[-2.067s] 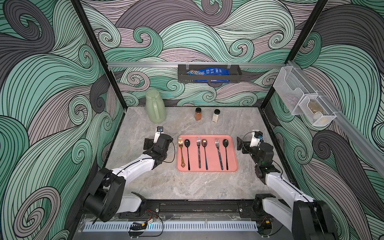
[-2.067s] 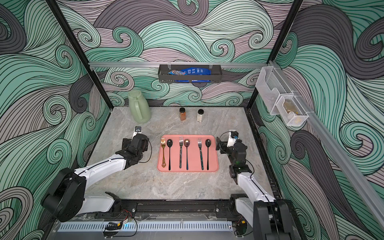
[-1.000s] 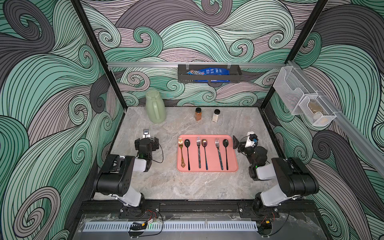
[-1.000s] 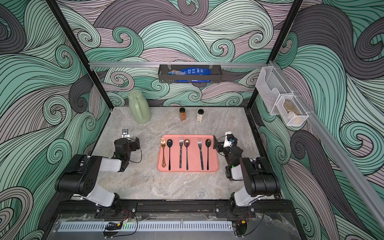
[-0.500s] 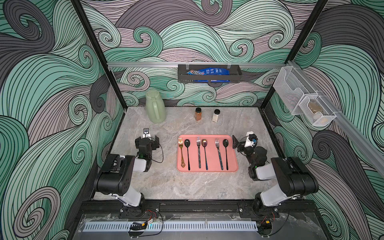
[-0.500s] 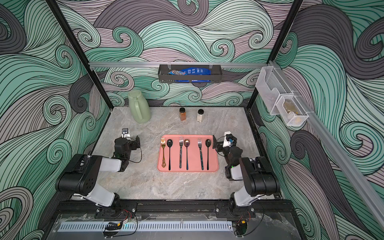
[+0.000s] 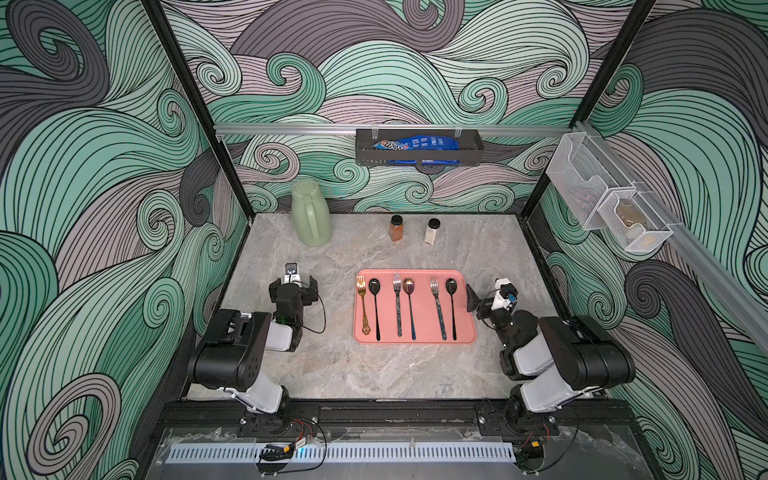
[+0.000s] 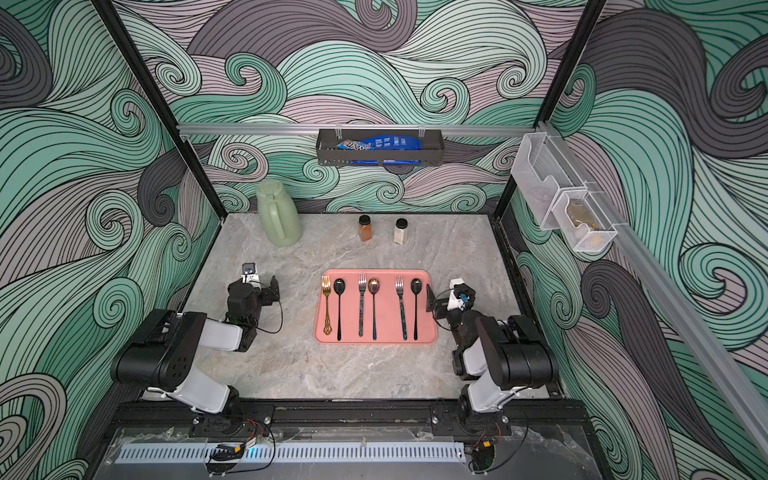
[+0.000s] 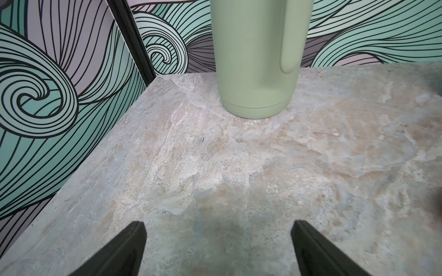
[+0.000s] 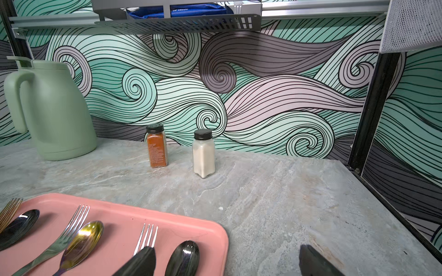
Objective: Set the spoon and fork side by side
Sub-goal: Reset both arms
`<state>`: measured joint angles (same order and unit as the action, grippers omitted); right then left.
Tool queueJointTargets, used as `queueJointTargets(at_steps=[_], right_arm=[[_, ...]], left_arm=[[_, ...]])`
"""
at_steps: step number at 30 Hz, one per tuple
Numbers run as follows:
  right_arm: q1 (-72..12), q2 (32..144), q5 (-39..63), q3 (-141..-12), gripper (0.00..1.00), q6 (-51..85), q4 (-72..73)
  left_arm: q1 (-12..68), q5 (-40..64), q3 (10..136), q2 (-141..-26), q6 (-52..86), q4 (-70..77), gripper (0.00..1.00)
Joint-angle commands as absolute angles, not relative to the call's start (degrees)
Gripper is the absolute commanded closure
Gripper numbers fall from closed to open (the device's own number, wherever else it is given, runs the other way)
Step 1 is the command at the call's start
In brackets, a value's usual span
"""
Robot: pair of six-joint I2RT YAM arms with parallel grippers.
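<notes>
Your left claw [image 9: 218, 223] and right claw [image 10: 227, 248] both stand wide and empty, at either side of the tray [image 7: 426, 316]. On the tray the fork [image 7: 439, 309] lies just beside the spoon [image 7: 452, 311], apparently parallel; stay clear and do not disturb them

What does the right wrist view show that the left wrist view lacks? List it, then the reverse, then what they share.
Only the right wrist view: the pink tray with forks and spoons in a row, the orange spice jar, the white spice jar, the wall basket, and the right gripper, open. Only the left wrist view: the left gripper, open over the marble table. Both: the green jug, that table, the wave-pattern wall.
</notes>
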<state>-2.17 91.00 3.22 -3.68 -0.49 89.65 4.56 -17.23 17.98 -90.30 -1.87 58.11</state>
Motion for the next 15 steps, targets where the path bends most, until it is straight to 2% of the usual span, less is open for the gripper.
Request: queueJointTargets(at_steps=[1,15], right_arm=[[-1.9,90.7,4.1,-6.2,0.01,-0.2,91.9],[-2.8,90.5,0.5,-12.0,0.01,-0.2,80.1]], left_arm=[[4.2,-16.4,18.5,-90.7,-1.9,60.7,0.01],[4.2,-16.3,22.4,-90.9,-2.0,53.4,0.01]])
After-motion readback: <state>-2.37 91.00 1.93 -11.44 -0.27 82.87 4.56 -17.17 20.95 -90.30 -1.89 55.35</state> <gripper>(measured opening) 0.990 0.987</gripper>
